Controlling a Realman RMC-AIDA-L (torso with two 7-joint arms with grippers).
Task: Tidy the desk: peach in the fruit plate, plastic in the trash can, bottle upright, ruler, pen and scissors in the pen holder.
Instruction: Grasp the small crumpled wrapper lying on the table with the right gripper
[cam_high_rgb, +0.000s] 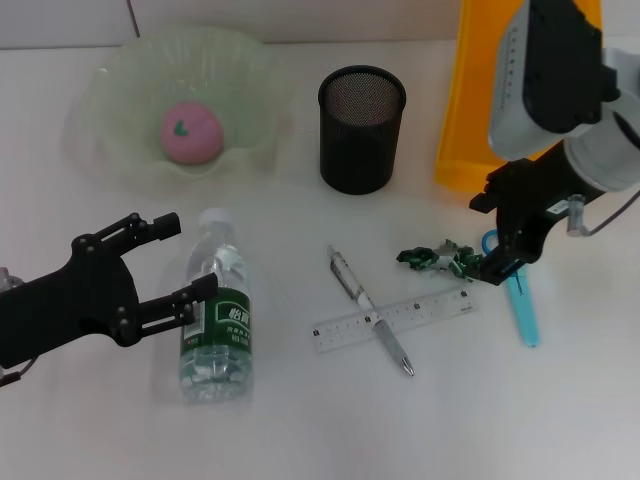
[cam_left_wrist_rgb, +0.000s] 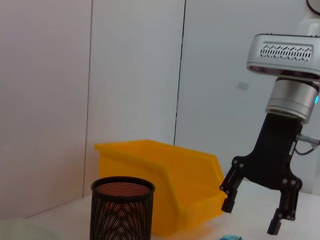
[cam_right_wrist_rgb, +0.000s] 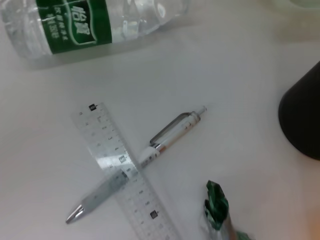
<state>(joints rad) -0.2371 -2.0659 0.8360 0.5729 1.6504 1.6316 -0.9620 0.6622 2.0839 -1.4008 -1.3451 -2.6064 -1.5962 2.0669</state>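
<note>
A pink peach (cam_high_rgb: 190, 132) lies in the pale green fruit plate (cam_high_rgb: 110, 75) at the back left. A water bottle (cam_high_rgb: 216, 315) lies on its side; my left gripper (cam_high_rgb: 186, 258) is open just left of its neck. A pen (cam_high_rgb: 370, 310) lies across a clear ruler (cam_high_rgb: 420, 315) mid-table. Crumpled green plastic (cam_high_rgb: 435, 258) lies next to the blue scissors (cam_high_rgb: 523, 305). My right gripper (cam_high_rgb: 497, 268) is open, low over them, holding nothing. The black mesh pen holder (cam_high_rgb: 361, 130) stands at the back. The right wrist view shows the bottle (cam_right_wrist_rgb: 90, 25), ruler (cam_right_wrist_rgb: 125, 170), pen (cam_right_wrist_rgb: 167, 137) and plastic (cam_right_wrist_rgb: 216, 207).
A yellow bin (cam_high_rgb: 470, 110) stands at the back right, behind my right arm; it also shows in the left wrist view (cam_left_wrist_rgb: 165, 175) beside the pen holder (cam_left_wrist_rgb: 121, 210) and my right gripper (cam_left_wrist_rgb: 255, 215). A wall rises behind the table.
</note>
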